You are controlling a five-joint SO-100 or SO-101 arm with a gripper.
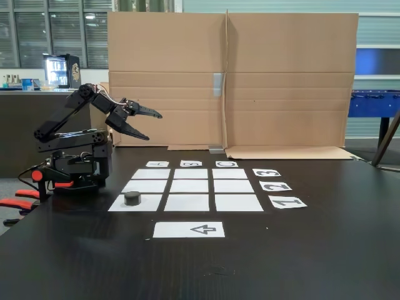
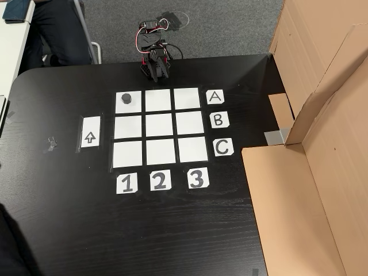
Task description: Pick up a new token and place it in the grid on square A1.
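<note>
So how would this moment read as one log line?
token: on square A1 | gripper: open, raised, empty | grid: otherwise bare

You see a glossy black table (image 1: 325, 256) that mirrors the light, and on it the grid (image 2: 160, 124) of matt white paper. The token (image 2: 127, 99) looks matt black; behind stands dull brown cardboard (image 1: 287, 81).

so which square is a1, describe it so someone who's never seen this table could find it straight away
On the black table lies the grid of nine white paper rectangles. In the other view, square A1 is its top-left corner, in the row of the A label and above the 1 label. It alone carries the token.
</note>
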